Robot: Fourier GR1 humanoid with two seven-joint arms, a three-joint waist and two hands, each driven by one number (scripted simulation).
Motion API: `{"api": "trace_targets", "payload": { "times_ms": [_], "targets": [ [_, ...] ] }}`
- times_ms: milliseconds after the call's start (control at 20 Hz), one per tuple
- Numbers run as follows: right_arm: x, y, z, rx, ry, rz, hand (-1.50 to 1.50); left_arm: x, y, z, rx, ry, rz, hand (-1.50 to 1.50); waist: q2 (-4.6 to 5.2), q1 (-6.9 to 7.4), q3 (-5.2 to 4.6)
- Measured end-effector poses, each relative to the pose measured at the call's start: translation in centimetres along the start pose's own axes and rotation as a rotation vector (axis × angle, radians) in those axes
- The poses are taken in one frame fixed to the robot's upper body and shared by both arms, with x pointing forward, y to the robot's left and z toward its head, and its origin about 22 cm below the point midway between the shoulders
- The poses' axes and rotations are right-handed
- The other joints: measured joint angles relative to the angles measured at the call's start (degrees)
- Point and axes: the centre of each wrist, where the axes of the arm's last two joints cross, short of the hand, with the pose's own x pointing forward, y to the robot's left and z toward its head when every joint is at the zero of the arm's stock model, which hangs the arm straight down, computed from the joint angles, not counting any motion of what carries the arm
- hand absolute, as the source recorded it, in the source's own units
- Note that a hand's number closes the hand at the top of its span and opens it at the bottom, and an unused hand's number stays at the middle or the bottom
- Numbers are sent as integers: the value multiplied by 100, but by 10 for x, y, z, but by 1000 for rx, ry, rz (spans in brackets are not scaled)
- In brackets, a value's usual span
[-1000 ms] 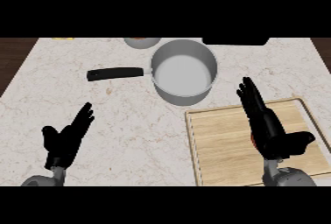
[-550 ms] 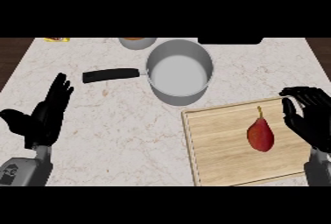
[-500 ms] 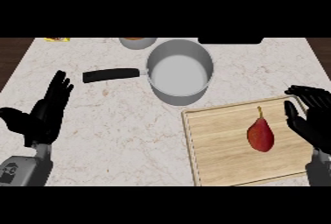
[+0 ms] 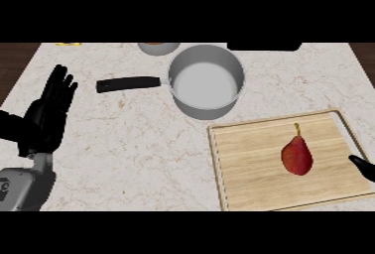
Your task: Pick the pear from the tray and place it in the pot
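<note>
One pear, wooden tray, unlabelled

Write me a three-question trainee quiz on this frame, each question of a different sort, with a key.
1. True or false: the pear lies inside the pot.
2. Which hand shows open, fingers up, at the view's left edge? A. left hand B. right hand
3. Fill in: the pot's black handle points toward the view's ____.

Key
1. False; it lies on the wooden tray, stem toward the pot.
2. A; only a tip of the right hand shows at the right edge.
3. Left.
</note>
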Motion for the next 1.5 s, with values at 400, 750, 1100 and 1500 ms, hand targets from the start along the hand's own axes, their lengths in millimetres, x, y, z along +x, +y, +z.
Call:
{"api": "trace_targets", "payload": {
  "times_ms": [400,750,1100,1500],
  "targets": [
    [31,-36,-30,346,154,230,-150,3,1,0,8,2,-14,0,-28,-17,-28],
    [34,-14,-50,660,225,403,-150,6,0,2,14,9,-12,0,-49,-65,-43],
    [34,10,-51,791,262,424,-150,12,8,3,26,16,-20,0,-64,-132,-49],
    [16,32,-43,834,302,425,-150,6,1,7,30,20,-15,0,-62,-130,-50]
  ]
}}
